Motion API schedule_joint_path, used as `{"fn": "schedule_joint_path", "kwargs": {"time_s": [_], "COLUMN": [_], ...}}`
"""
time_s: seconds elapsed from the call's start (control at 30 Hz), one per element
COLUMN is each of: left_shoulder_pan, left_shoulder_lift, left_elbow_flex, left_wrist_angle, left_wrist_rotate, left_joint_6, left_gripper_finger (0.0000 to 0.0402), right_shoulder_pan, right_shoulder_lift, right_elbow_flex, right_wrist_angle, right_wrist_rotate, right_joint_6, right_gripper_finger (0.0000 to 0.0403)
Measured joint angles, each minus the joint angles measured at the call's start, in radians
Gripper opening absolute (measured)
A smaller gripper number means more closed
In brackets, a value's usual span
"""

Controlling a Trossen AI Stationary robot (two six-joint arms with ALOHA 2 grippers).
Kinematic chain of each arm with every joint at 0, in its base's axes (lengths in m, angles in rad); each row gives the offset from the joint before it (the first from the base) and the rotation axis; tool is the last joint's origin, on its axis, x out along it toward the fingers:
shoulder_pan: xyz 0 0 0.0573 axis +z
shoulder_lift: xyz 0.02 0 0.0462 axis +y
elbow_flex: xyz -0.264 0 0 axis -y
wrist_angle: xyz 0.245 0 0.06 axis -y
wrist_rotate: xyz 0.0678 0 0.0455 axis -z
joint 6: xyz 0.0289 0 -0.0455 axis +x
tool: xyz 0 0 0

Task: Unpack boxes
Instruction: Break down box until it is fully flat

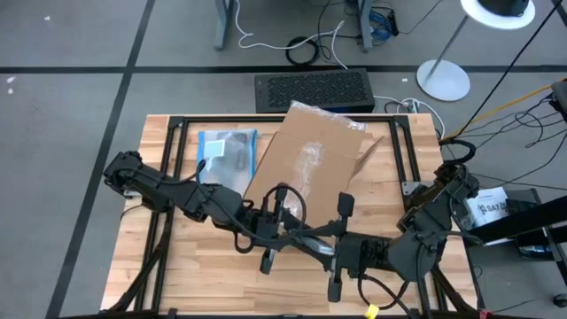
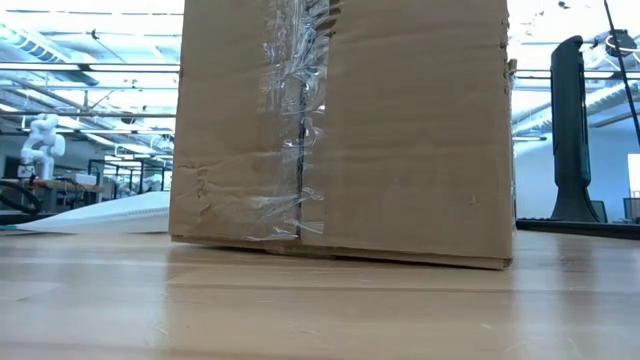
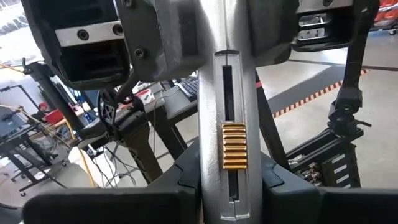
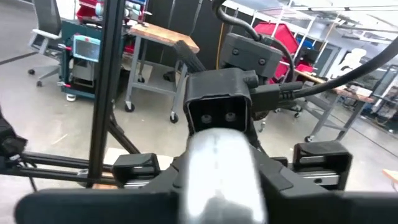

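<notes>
The brown cardboard box [image 1: 310, 159] stands on its base at the middle of the table's far half, with taped seams and one flap [image 1: 368, 152] raised at its right. In the low view the box [image 2: 340, 130] fills the middle of the frame, with crinkled clear tape down its face. A silver utility knife [image 1: 312, 239] with a gold slider [image 3: 234, 147] spans between both grippers near the table's near middle. My left gripper [image 1: 282, 232] and my right gripper [image 1: 341, 248] face each other, each shut on the knife. My left gripper pinches one end of the knife's handle [image 3: 231, 186] between its two fingers, level, coming from the table's left along the knife. The knife is lifted clear of the table. My right gripper pinches the opposite end of the knife [image 3: 217, 37], level, from the table's right; in its own view the fingers show on both sides of the knife [image 4: 217, 168].
A clear plastic pouch with a blue edge [image 1: 226, 151] lies flat left of the box. A black grille-topped unit [image 1: 312, 90] sits on the floor beyond the far edge. Bare wood [image 1: 204, 275] lies along the near edge. Cables and a lamp base [image 1: 443, 80] are at far right.
</notes>
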Motion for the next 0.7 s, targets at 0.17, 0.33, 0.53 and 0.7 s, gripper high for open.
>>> {"fn": "schedule_joint_path", "kwargs": {"time_s": [0.17,0.33,0.53,0.7], "left_shoulder_pan": [0.0,0.0,0.0,0.0], "left_shoulder_lift": [0.0,0.0,0.0,0.0], "left_elbow_flex": [0.0,0.0,0.0,0.0], "left_wrist_angle": [0.0,-0.003,-0.006,0.001], "left_wrist_rotate": [-0.001,-0.001,-0.001,-0.016], "left_joint_6": [0.0,0.006,0.002,0.007], "left_gripper_finger": [0.0061,0.0061,0.0061,0.008], "right_shoulder_pan": [-0.001,-0.001,-0.001,0.003], "right_shoulder_lift": [0.002,0.002,0.004,0.005], "right_elbow_flex": [0.001,0.001,0.001,0.0], "right_wrist_angle": [0.0,0.003,0.008,0.04], "right_wrist_rotate": [0.001,-0.001,0.004,0.024], "right_joint_6": [-0.006,-0.001,-0.02,-0.054], "right_gripper_finger": [0.0072,0.0079,0.0069,0.0068]}}
